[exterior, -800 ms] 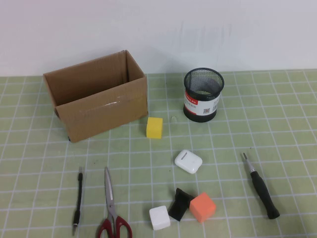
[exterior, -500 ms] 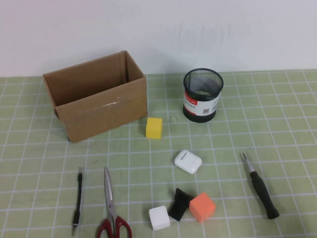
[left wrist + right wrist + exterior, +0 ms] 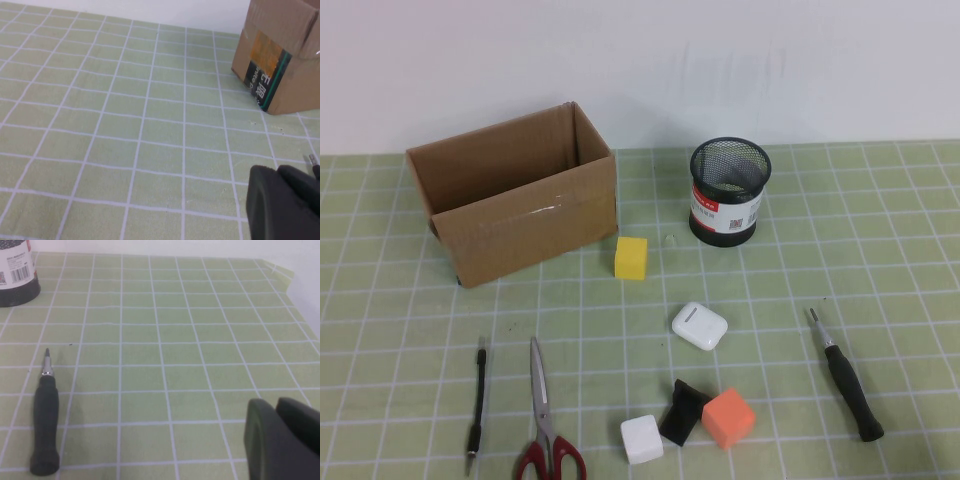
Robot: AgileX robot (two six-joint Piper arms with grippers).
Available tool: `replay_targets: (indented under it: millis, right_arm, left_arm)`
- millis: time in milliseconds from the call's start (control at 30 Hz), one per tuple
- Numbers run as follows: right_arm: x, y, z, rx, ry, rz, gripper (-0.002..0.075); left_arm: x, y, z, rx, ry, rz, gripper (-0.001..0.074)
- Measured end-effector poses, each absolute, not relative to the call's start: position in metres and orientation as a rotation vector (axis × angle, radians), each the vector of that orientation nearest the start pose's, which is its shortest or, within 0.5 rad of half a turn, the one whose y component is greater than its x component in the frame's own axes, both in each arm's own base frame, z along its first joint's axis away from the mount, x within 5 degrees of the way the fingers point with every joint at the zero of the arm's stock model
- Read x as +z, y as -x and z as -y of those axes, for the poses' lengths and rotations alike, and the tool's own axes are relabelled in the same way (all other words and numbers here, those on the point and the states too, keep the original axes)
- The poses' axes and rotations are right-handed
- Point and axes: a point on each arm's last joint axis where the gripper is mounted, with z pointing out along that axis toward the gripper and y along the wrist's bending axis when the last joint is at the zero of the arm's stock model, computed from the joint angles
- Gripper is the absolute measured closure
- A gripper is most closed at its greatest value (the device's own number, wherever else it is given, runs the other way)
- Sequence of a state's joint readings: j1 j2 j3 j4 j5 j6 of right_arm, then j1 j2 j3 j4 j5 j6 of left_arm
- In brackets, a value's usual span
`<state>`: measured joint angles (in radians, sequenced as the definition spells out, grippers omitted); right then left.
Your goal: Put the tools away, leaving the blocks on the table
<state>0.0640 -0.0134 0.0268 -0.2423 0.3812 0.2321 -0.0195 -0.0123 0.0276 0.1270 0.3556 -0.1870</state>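
Note:
On the green grid table (image 3: 880, 250), the red-handled scissors (image 3: 545, 420) and the thin black rod (image 3: 478, 403) lie at the front left. The black-handled screwdriver (image 3: 848, 385) lies at the front right and also shows in the right wrist view (image 3: 45, 425). The yellow block (image 3: 631, 257) sits by the box. The white block (image 3: 642, 438), black block (image 3: 684, 411) and orange block (image 3: 729, 417) sit together at the front centre. Neither gripper shows in the high view. My left gripper (image 3: 280, 172) is shut and empty well above the table, short of the box. My right gripper (image 3: 276, 405) is shut and empty, to the side of the screwdriver.
An open cardboard box (image 3: 515, 205) stands at the back left and shows in the left wrist view (image 3: 280, 55). A black mesh cup (image 3: 729, 190) stands at the back centre. A glossy white rounded case (image 3: 699, 325) lies mid-table.

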Motion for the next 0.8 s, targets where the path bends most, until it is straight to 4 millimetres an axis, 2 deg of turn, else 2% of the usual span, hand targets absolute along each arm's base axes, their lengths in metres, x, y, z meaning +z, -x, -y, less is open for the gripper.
replay_targets:
  millis: [467, 633, 800]
  right_arm:
    - [0.173, -0.053, 0.006, -0.085, 0.026, -1.857, 0.0733]
    - [0.185, -0.056, 0.005, -0.153, 0.130, -1.707, 0.0732]
    - [0.203, -0.056, -0.003, -0.120, 0.202, -1.499, 0.0732]
  left_arm:
    - [0.173, -0.053, -0.003, -0.020, 0.075, -1.850, 0.0739]
    - [0.173, -0.053, -0.003, -0.020, 0.075, -1.850, 0.0739]
    - [0.173, -0.053, -0.003, -0.020, 0.075, -1.850, 0.0739]
